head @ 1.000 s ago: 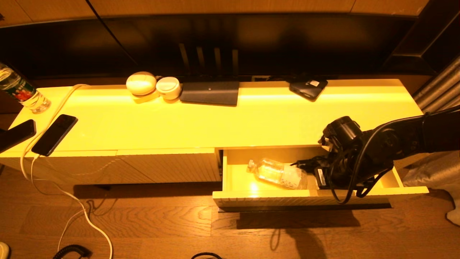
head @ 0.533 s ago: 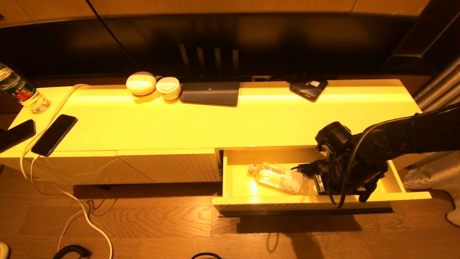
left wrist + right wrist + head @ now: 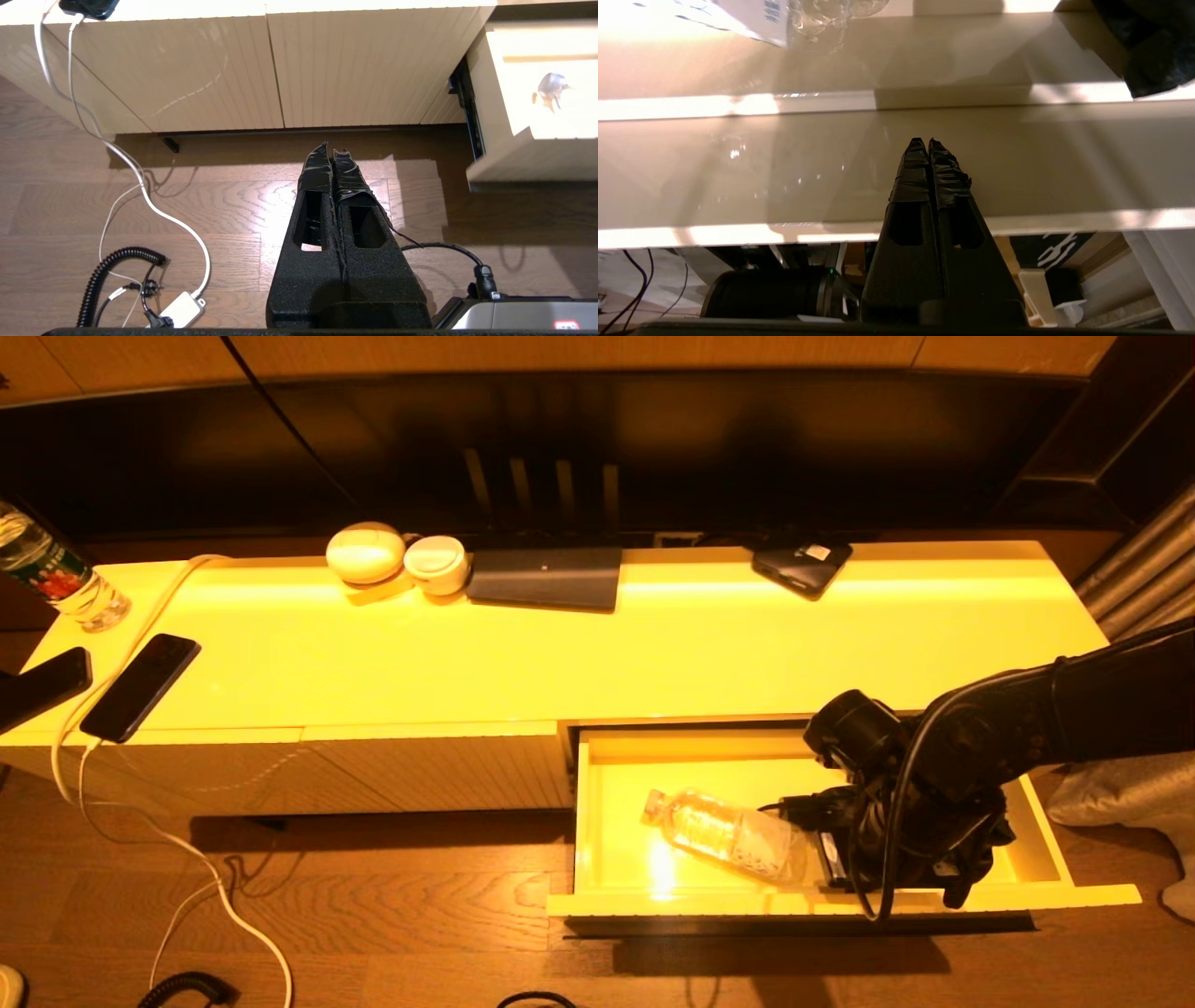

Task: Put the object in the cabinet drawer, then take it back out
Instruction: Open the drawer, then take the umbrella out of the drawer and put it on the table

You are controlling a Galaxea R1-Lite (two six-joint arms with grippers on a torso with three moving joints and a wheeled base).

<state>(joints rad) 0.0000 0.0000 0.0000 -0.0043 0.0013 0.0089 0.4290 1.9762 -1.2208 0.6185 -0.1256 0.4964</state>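
The cabinet drawer [image 3: 709, 902] stands pulled out at the cabinet's right half, its glossy cream-yellow inside showing. A clear plastic bottle [image 3: 728, 831] lies on its side in the drawer, cap toward the left. My right gripper [image 3: 928, 142] is shut, its fingertips down inside the drawer against the inner face of the front panel [image 3: 738, 163], just right of the bottle [image 3: 784, 18]. It holds nothing. In the head view the wrist [image 3: 896, 821] hides the fingers. My left gripper [image 3: 332, 151] is shut and parked over the wooden floor, left of the drawer [image 3: 514, 154].
On the cabinet top [image 3: 597, 644] lie two phones [image 3: 140, 686], a standing water bottle [image 3: 56, 574], two white round items [image 3: 401, 558], a dark tablet [image 3: 546, 577] and a black device [image 3: 801, 565]. White cables [image 3: 140, 186] and a coiled black cord [image 3: 107, 270] lie on the floor.
The drawer has slid further out toward me, with the right gripper moving along behind its front panel. The bottle rode with the drawer. The left arm stayed still.
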